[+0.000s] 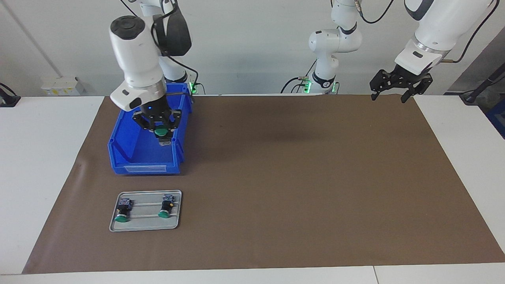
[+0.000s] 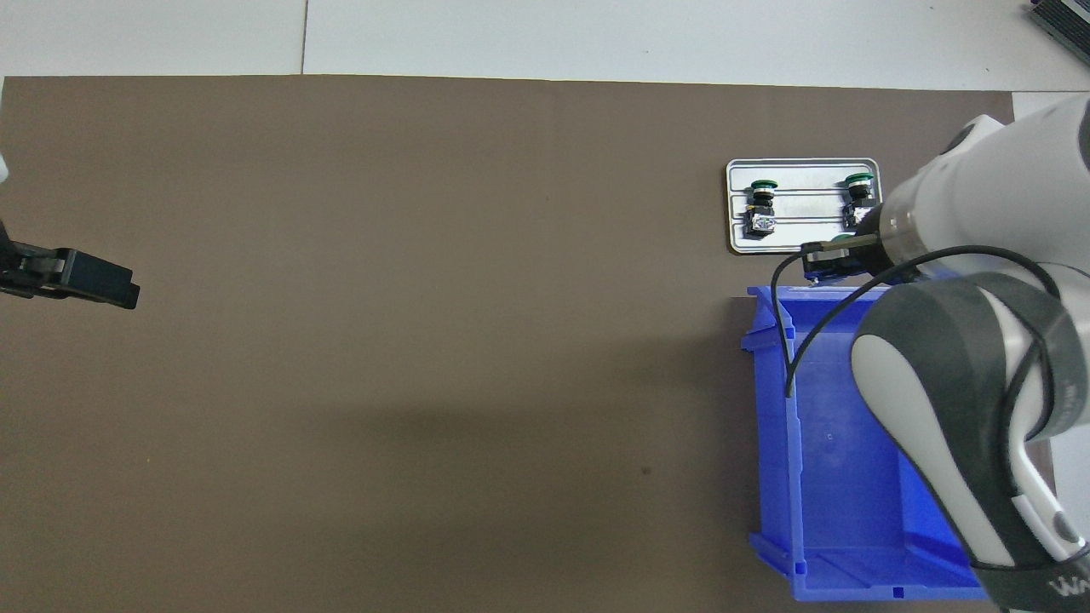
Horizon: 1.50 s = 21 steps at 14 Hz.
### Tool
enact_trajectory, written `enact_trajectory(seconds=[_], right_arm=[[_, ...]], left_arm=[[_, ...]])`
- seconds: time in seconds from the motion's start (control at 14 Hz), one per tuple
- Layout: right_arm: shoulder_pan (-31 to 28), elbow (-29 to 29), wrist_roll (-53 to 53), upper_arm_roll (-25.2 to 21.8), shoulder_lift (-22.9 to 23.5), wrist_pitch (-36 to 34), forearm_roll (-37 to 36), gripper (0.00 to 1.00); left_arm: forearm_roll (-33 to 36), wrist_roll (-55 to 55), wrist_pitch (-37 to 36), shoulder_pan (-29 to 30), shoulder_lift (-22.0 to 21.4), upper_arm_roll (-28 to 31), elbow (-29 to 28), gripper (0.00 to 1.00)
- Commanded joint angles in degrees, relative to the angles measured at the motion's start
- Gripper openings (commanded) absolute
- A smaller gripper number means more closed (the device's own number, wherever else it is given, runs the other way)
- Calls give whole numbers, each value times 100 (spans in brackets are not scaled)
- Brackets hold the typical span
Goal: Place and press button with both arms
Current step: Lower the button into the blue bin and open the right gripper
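Note:
My right gripper point(image 1: 160, 135) is shut on a button point(image 1: 160, 131) with a green cap and holds it in the air over the blue bin point(image 1: 146, 169), at the bin's end beside the tray. In the overhead view the right arm covers part of the bin point(image 2: 788, 443), and only the right gripper's tip point(image 2: 828, 258) shows. Two identical buttons point(image 1: 123, 213) point(image 1: 165, 209) lie on the grey tray point(image 1: 146, 225); they also show in the overhead view point(image 2: 760, 204) point(image 2: 860, 200). My left gripper point(image 1: 394, 88) waits raised and open at the left arm's end of the table.
A brown mat point(image 1: 296, 189) covers the table between the white side panels. The grey tray point(image 2: 805, 241) lies farther from the robots than the bin. The left gripper point(image 2: 85, 281) shows at the overhead view's edge.

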Motion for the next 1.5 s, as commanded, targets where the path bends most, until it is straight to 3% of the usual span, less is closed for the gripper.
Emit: enact_trajectory(seconds=[0.0, 0.21, 0.5, 1.36, 1.43], right_arm=[[-607, -1184, -906, 101, -585, 445, 192, 0], [-907, -2178, -1260, 101, -938, 1050, 192, 0], [-1066, -3085, -1252, 101, -877, 2334, 192, 0], [-1118, -3438, -1112, 101, -218, 3434, 201, 0], [-1110, -3438, -1007, 101, -200, 3417, 201, 24]], left_arm=[[43, 10, -4, 66, -164, -37, -176, 100], [43, 10, -4, 66, -164, -37, -176, 100], [43, 10, -4, 66, -164, -37, -176, 100], [43, 10, -4, 66, -164, -37, -176, 100], [43, 1, -4, 66, -155, -37, -176, 100]])
